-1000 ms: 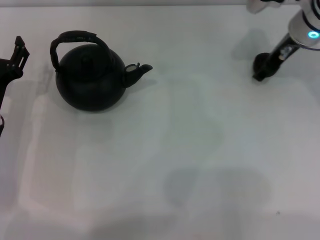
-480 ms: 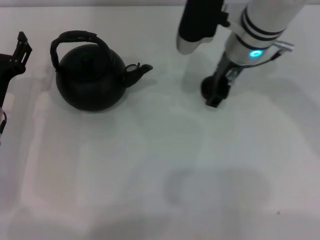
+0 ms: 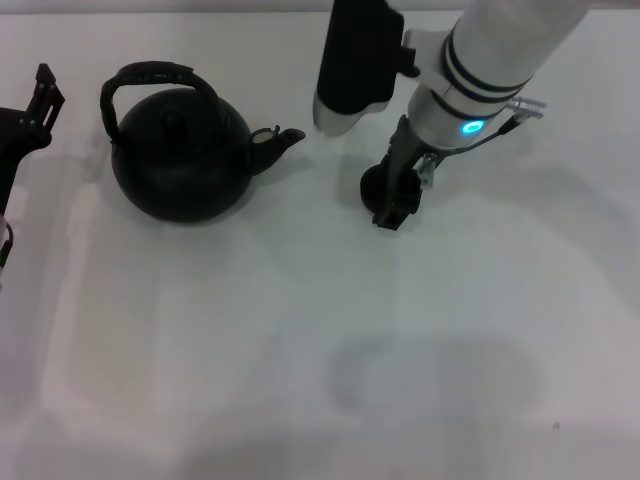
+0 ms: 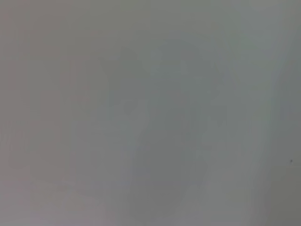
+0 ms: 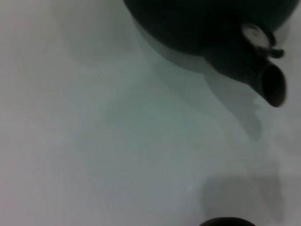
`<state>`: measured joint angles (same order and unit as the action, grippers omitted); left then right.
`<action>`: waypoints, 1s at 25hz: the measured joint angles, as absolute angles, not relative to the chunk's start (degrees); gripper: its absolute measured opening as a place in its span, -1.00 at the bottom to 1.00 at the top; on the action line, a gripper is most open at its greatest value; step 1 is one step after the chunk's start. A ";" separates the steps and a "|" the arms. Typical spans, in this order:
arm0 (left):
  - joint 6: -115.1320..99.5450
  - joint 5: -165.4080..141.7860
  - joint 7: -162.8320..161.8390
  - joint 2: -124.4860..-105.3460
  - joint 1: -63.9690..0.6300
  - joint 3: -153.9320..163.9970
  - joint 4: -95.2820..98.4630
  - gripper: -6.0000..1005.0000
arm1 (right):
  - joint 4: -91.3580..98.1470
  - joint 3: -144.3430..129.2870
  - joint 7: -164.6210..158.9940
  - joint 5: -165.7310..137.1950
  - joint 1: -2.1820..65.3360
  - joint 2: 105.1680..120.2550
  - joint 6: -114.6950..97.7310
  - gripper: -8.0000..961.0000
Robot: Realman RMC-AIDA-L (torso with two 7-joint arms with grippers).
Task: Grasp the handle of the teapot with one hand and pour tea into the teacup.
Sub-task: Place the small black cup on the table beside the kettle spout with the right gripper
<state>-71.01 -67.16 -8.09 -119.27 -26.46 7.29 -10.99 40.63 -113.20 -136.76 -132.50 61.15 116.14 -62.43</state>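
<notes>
The matte-black teapot (image 3: 180, 150) stands at the left of the white table, its spout (image 3: 285, 138) pointing right and its arched handle up. My right gripper (image 3: 392, 200) is to the right of the spout, low over the table, shut on the tiny dark teacup (image 3: 373, 186). In the right wrist view the teapot (image 5: 197, 23) and its spout (image 5: 272, 84) show, and a dark rim of the teacup (image 5: 228, 221) shows at the edge. No tea can be seen. My left gripper (image 3: 35, 110) is parked at the left edge, beside the teapot.
The white table (image 3: 300, 330) stretches bare toward the front and right. The left wrist view shows only plain table surface (image 4: 150, 113).
My right arm has swept from the far right corner leftward toward the teapot's spout, bringing the teacup with it. The teapot and left arm have not moved.
</notes>
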 joint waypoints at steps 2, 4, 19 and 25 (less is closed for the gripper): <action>-71.01 -67.15 -8.08 -119.27 -26.46 7.28 -10.99 0.63 | 40.67 -114.74 -136.76 -131.84 61.16 116.16 -61.52 0.56; -71.01 -67.15 -8.09 -119.27 -26.46 7.25 -10.99 0.63 | 40.73 -115.62 -136.76 -131.36 61.20 116.17 -60.85 0.56; -71.01 -67.15 -8.03 -119.21 -26.46 6.94 -10.79 0.62 | 40.87 -116.58 -136.66 -130.87 61.17 116.19 -59.87 0.57; -71.01 -67.06 -7.99 -119.18 -26.46 6.94 -10.71 0.62 | 40.91 -116.69 -136.60 -130.87 60.94 116.19 -59.76 0.58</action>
